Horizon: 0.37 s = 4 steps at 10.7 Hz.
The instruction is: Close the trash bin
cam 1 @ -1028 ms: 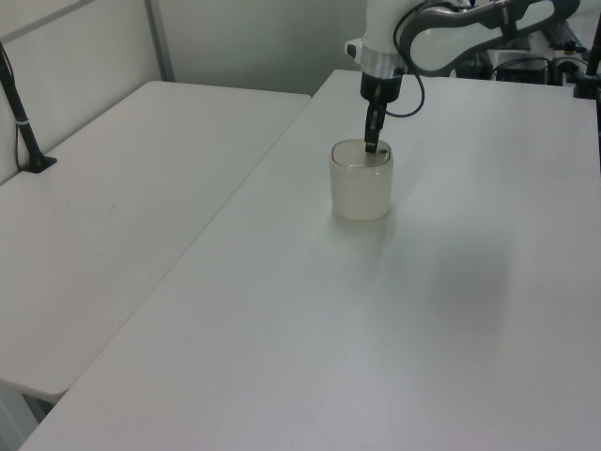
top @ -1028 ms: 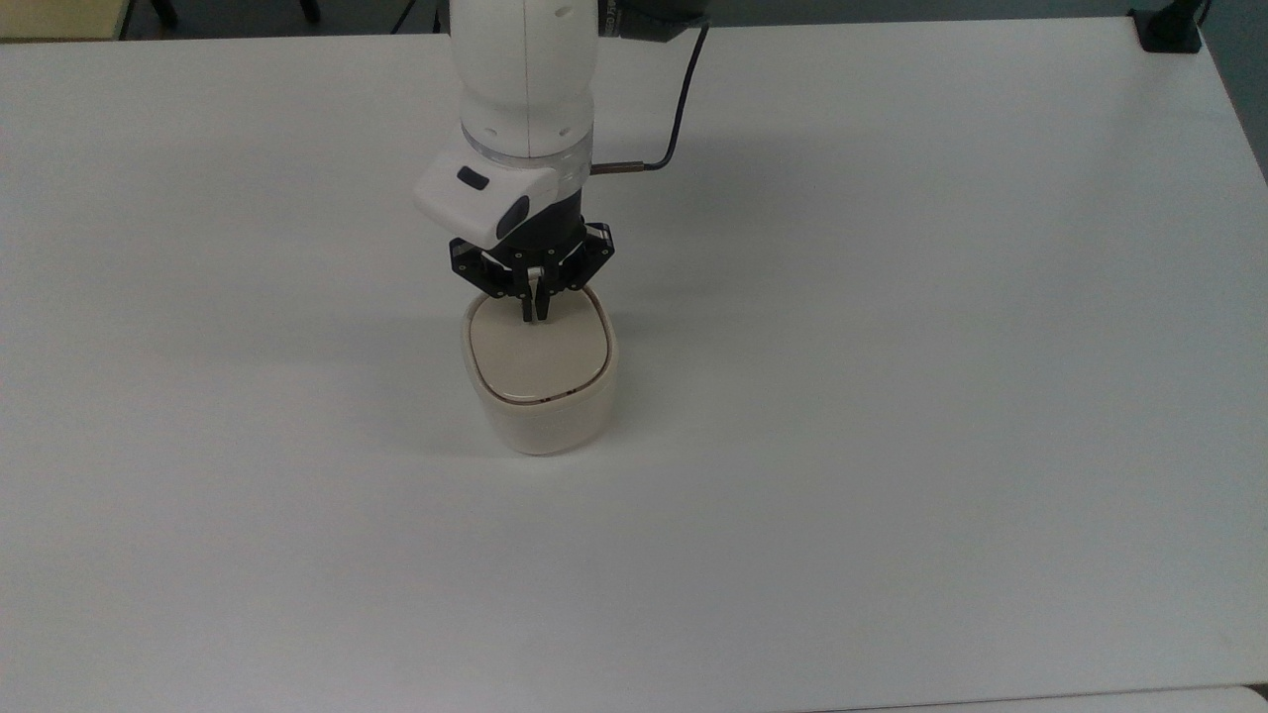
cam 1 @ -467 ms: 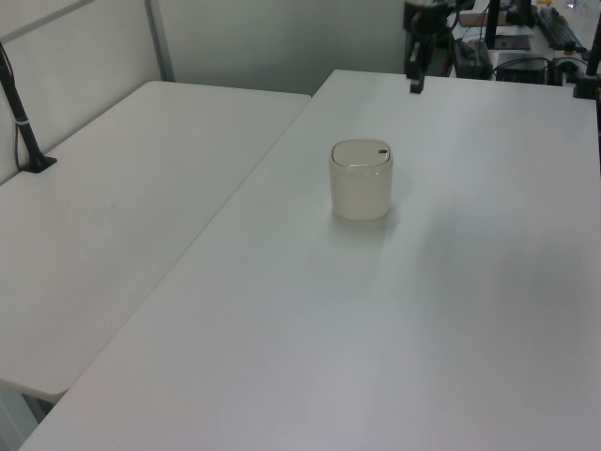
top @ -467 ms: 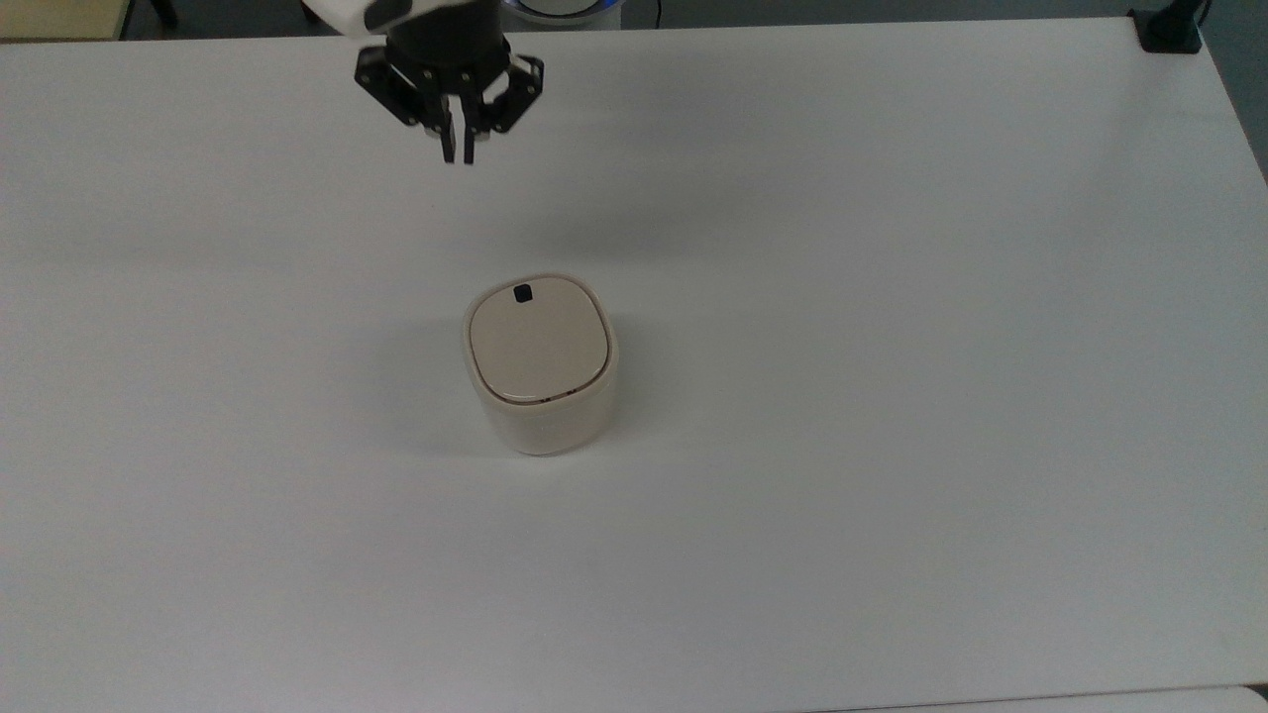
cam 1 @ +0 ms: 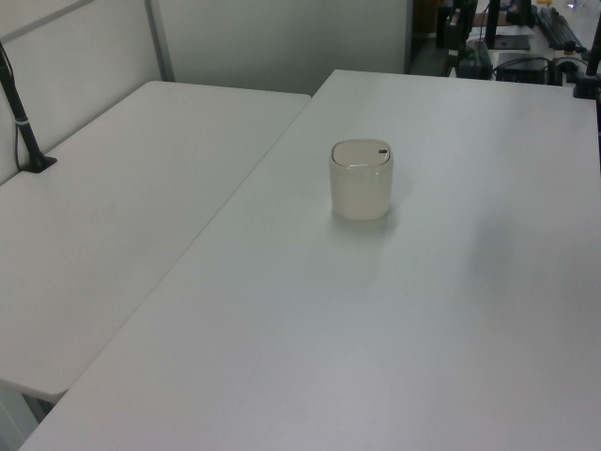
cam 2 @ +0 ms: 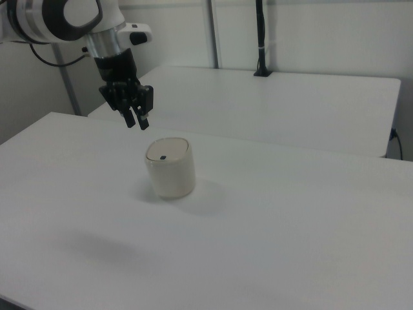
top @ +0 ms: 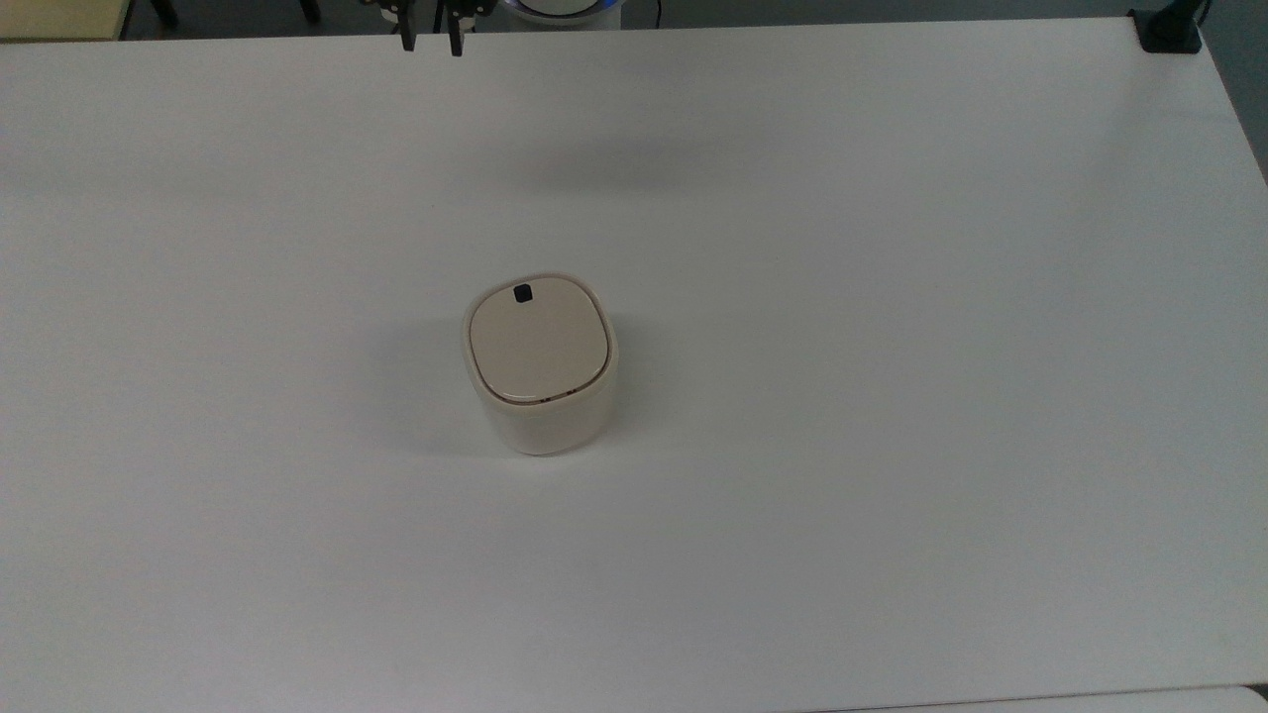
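**Worktop** point(top: 892, 446): white, flat, plain. It carries a single item. A second white table point(cam 1: 113, 207) stands alongside, on the left view's left, with a black post point(cam 1: 23, 113) clamped at its far edge.

**Bin** point(top: 540, 361): small, cream-beige, with a rounded-square body, standing upright near the middle of the worktop. The lid point(top: 537, 342) lies flat and level within the rim, flush all round as far as the top view shows. A small black button point(top: 522, 292) sits on the lid at its far edge in the top view, the side towards the arm. By this evidence the lid is judged down and the task done or nearly so; whether the latch has caught cannot be told.

**Gripper** point(cam 2: 138, 117): black, two-fingered, pointing downward, with the fingers slightly apart and holding nothing. It hangs in the air, clear of the bin, above and to the right view's left of it. In the top view the fingertips show at the upper edge, well beyond the bin.

**Relation**: the bin lies below the gripper and nearer the top view's bottom; the button side faces the gripper. Should a further press be wanted, the approach is judged to be a return over the lid, then straight down.

**Arm** point(cam 2: 58, 19): white, entering from the right view's upper left.
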Motion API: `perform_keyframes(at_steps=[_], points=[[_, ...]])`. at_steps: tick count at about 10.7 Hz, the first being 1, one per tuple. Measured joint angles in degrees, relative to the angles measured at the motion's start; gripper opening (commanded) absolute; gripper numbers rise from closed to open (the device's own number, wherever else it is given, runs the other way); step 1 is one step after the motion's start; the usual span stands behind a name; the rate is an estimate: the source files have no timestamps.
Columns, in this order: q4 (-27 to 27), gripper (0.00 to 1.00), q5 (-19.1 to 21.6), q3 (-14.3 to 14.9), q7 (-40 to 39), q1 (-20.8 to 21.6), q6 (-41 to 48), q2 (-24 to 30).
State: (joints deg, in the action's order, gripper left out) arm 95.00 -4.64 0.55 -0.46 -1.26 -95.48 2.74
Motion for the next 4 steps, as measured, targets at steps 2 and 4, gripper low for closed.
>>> perform_keyframes(at_steps=[2,4], points=[[0.5,1.0,0.0,0.0,0.0,0.0,0.0,0.0],[0.7,1.0,0.0,0.0,0.0,0.0,0.0,0.0]])
